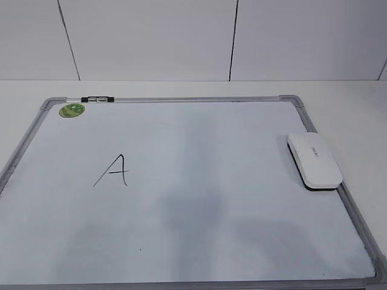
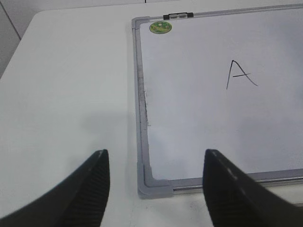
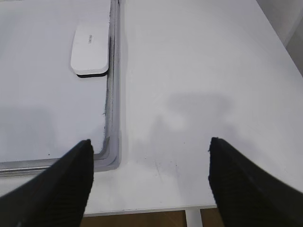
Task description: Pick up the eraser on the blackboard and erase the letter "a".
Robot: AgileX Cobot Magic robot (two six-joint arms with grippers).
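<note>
The white eraser lies flat on the whiteboard against its right frame; it also shows in the right wrist view, dark underside down. An angular capital "A" in thin black marker is on the board's left half, also seen in the left wrist view. No lowercase "a" shows in any view. My left gripper is open and empty over the board's near left corner. My right gripper is open and empty over the table, right of the board's near right corner. Neither gripper shows in the exterior view.
A round green sticker sits at the board's far left corner, with a small black-and-silver clip on the top frame. The white table extends right of the board; its front edge lies just below my right gripper.
</note>
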